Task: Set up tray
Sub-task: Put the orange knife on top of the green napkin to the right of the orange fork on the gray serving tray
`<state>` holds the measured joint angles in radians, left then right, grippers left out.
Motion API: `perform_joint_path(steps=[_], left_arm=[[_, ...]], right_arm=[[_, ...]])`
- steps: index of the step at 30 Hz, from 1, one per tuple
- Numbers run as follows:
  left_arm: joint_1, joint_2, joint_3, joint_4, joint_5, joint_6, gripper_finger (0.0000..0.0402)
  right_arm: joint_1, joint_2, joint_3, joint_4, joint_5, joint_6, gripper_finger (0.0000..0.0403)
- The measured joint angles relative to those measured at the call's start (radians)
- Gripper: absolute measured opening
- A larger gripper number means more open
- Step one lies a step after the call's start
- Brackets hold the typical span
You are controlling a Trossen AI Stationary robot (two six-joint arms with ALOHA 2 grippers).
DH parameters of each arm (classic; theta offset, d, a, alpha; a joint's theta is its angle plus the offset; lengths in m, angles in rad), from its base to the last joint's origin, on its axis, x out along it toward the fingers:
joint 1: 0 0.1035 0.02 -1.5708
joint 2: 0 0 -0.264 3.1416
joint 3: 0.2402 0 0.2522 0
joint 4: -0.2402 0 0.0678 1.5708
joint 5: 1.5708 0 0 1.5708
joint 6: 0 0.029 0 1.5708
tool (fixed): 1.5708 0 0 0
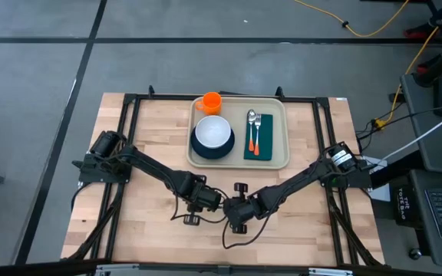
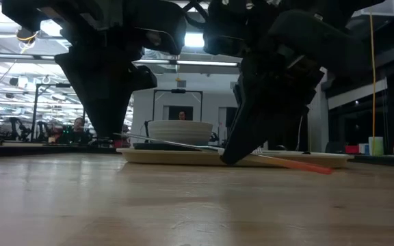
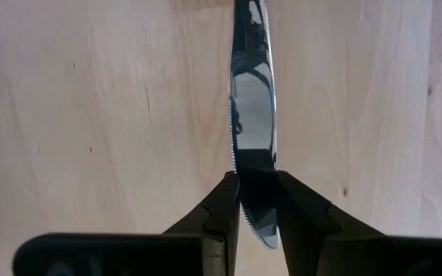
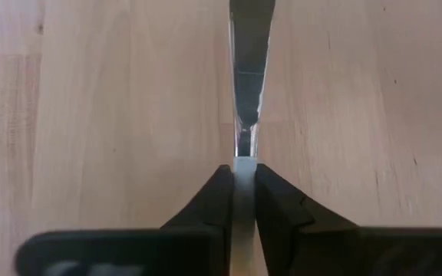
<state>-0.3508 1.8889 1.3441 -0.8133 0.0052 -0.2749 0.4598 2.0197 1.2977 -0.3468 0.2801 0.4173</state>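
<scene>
My left pincer point(image 3: 253, 201) clamps knife point(image 3: 252, 115) by serrated blade; my right pincer point(image 4: 242, 195) pinches same knife edge-on, above bare desk point(image 1: 152, 130). Knife: light, stiff, slick steel. Grip flat sides. Tray point(image 1: 282, 130) at desk's far edge, well apart, already loaded.

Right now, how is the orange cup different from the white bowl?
The orange cup is smaller than the white bowl. The orange cup stands by itself at a far corner of the tray, while the white bowl sits on a dark plate. Both are round and open on top.
</scene>
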Motion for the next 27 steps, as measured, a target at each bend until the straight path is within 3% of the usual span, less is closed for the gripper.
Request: perform_joint_path(steps=[11,27], left_arm=[[0.000,0.000,0.001,0.003,0.022,0.007,0.0065],[-0.002,0.000,0.001,0.004,-0.005,0.038,0.0129]], right_arm=[[0.001,-0.001,0.000,0.006,-0.024,0.012,0.0041],[0.001,-0.001,0.000,0.006,-0.048,0.048,0.0041]])
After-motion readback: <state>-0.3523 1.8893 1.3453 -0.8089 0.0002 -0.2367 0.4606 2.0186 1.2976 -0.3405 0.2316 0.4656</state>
